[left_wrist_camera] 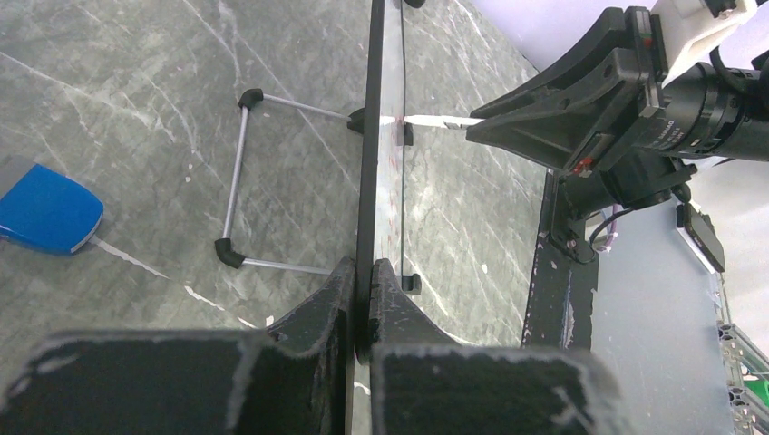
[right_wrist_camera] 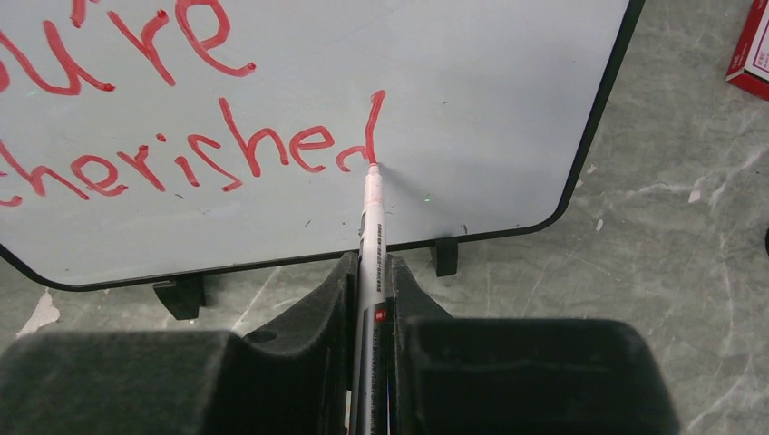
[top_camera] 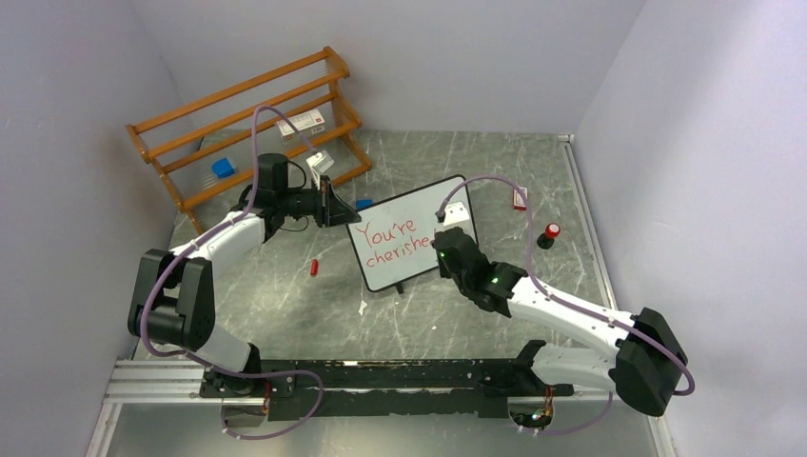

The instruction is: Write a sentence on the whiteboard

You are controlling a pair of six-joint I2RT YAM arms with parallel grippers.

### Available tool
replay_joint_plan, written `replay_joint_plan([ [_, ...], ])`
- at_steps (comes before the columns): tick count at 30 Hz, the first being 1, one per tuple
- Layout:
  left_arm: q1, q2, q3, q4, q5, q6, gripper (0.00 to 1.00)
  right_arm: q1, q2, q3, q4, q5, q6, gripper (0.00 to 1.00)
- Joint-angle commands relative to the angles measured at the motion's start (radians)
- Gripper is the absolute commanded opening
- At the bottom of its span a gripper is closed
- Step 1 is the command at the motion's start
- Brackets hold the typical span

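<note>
- The whiteboard (top_camera: 423, 202) is mid-table between the two arms, propped at a tilt on its wire stand (left_wrist_camera: 238, 177), writing side toward the right arm.
- The sentence (right_wrist_camera: 181, 136) shows two red lines so far: "You're" on top and "cherished" under it.
- The marker (right_wrist_camera: 371, 236) has its tip touching the board at the foot of the final "d" stem, so I judge that letter is finishing or just finished.
- Below line two there's only a narrow bare strip above the bottom frame. To the right of both lines there's plenty of blank board.
- My read is the bulk is done. I can't tell from here whether more words are due. Any extra would have to fit that strip or the right side.
- The right gripper (right_wrist_camera: 370, 272) is clenched on the marker barrel, pointing straight at the board.
- The left gripper (left_wrist_camera: 363, 281) is clamped on the board's black frame, at the far-left corner in the top view, bracing it.
- There's no cap on the marker. A small red piece (top_camera: 314, 268) lies on the table left of the board and could be the cap, but it's too small to confirm.
- Other items:
  - A blue object (left_wrist_camera: 45, 208) behind the board.
  - A red box (top_camera: 520, 197) and a red-topped item (top_camera: 549, 235) to the right.
  - A wooden rack (top_camera: 247, 114) at the far left.
</note>
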Motion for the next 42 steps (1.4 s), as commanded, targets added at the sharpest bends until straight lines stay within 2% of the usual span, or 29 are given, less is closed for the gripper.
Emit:
replay_joint_plan([
  [1, -0.022, 0.053, -0.027, -0.098, -0.106, 0.086, 0.05, -0.007, -0.049, -0.025, 0.024, -0.02, -0.012, 0.0],
  [12, -0.022, 0.055, -0.026, -0.098, -0.106, 0.088, 0.05, -0.007, -0.039, -0.037, 0.041, -0.063, -0.025, 0.0],
  [42, -0.022, 0.057, -0.024, -0.098, -0.102, 0.09, 0.05, -0.007, 0.003, -0.022, 0.054, 0.007, -0.029, 0.0],
])
